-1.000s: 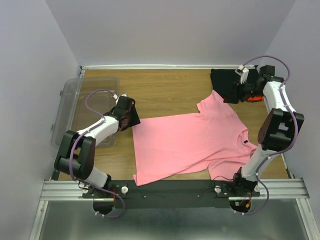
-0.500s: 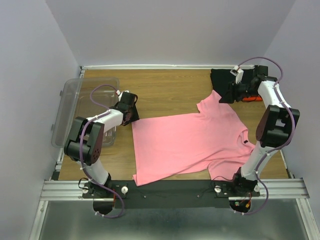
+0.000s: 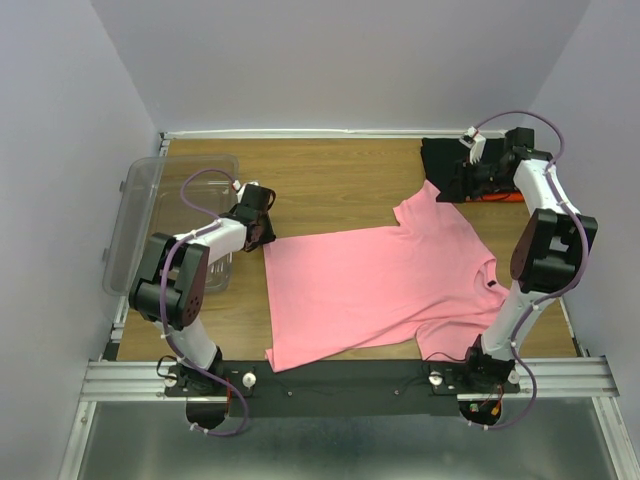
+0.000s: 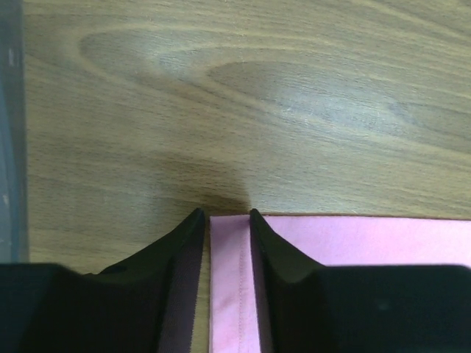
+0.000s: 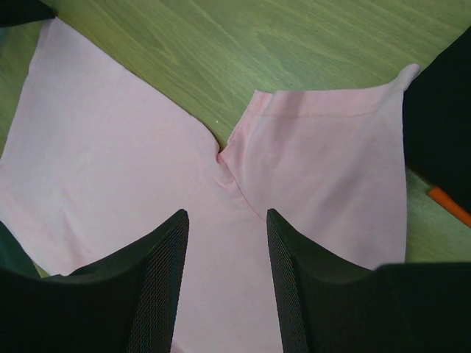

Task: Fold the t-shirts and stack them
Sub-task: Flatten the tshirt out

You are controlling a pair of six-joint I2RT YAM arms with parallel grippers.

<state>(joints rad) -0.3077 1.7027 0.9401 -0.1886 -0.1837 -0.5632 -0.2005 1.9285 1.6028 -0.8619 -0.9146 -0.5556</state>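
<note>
1. Lying flat on the desk (image 3: 330,180), the pink t-shirt (image 3: 385,285) runs hem-left to collar-right.
2. Our left fingers (image 4: 176,294) straddle its far hem corner (image 4: 228,243); we cannot tell if they pinch.
3. Our right fingers (image 5: 154,294) hover spread above the far sleeve (image 5: 331,162).

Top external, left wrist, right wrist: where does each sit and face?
Top external: above, behind the left arm and right arm, looking down at the table; both show.
Left wrist: on the left arm, facing the pink t-shirt's corner; left tool shows.
Right wrist: on the right arm, facing its sleeve; right tool shows.
All share the pink t-shirt.
</note>
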